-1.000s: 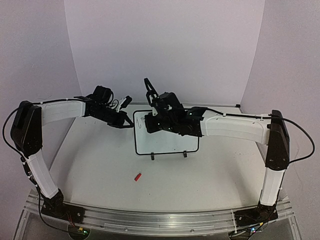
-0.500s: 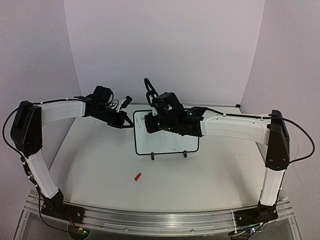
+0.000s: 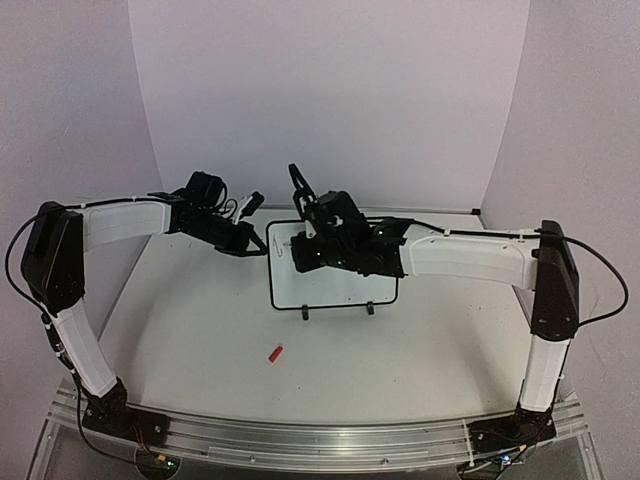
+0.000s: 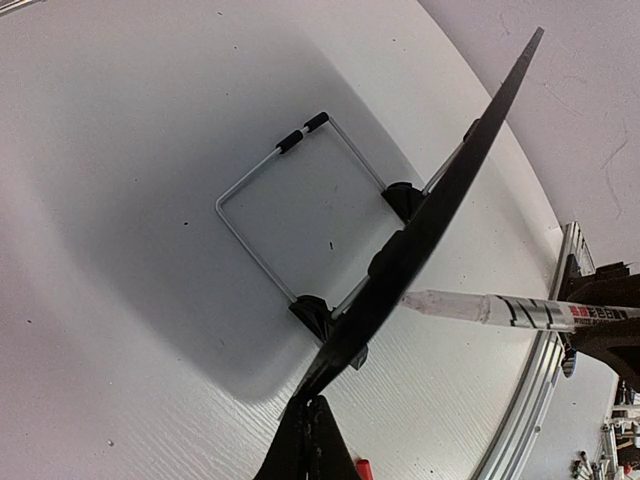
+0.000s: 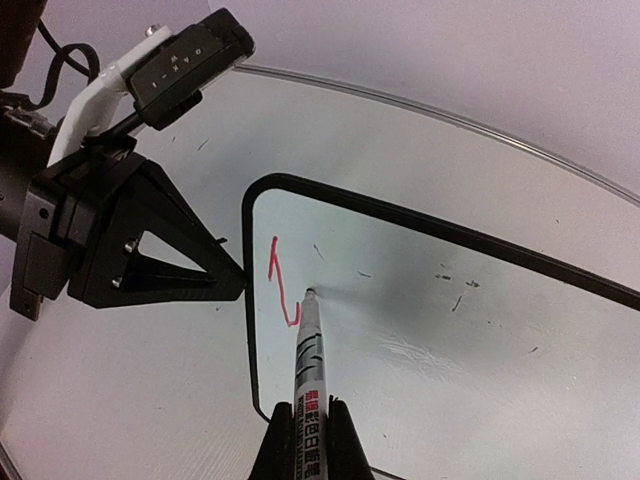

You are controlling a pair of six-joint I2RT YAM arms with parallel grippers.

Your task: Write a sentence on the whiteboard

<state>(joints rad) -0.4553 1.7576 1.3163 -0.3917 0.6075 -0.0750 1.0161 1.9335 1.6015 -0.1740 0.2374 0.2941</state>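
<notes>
Purple walls ring the white desk (image 3: 200,340); the whiteboard (image 3: 335,290) stands mid-desk on its feet. Left wrist: left tool (image 4: 310,440) pinches the board's left edge. Right wrist: right tool (image 5: 300,425) clamps the marker (image 5: 305,360), tip at the board beside a red stroke (image 5: 280,285). Pressing too hard, I judge, could tip the board or slip that pinch.

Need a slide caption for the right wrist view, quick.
The right gripper holds the marker, tip at the whiteboard beside a red stroke; left gripper clamps its edge.
</notes>
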